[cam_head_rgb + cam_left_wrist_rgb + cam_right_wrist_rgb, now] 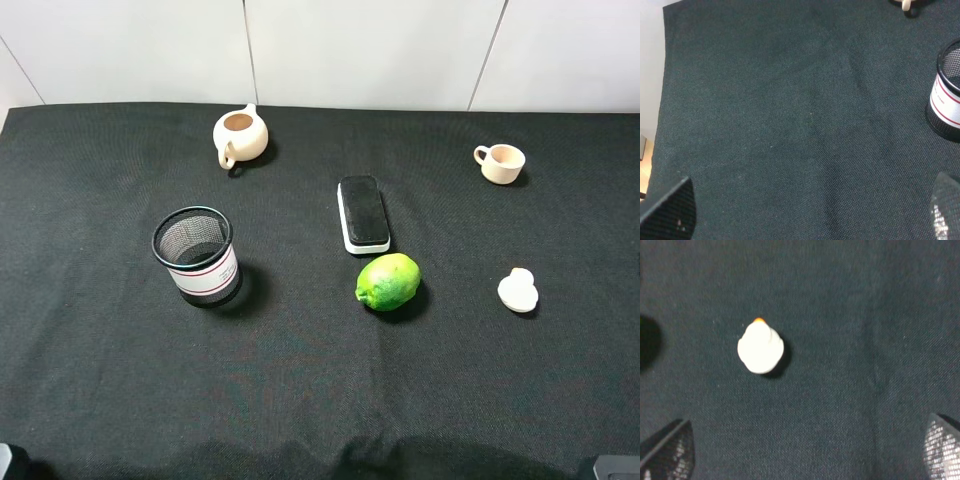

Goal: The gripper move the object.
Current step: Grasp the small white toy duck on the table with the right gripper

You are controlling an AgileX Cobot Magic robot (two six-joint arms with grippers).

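From above, you are seeing the toy duck sitting small, white and round on the black cloth (300,380), right of the lime (389,281). Left wrist: the left gripper (807,220) is gaping wide, fingertips cropped. Right wrist: the right gripper (804,455) is gaping too, with the duck sitting untouched and its orange beak showing.

You have a table (90,380) covered in black cloth. On its far side a cream teapot (240,137) sits to your left and a cream handled cup (500,162) to your right. Near the middle lies a black block (363,214) on a white base, with a green citrus fruit (389,281) just beside its near end. A black mesh holder (196,256) stands upright on the left. The small white toy duck sits apart, right of the fruit.
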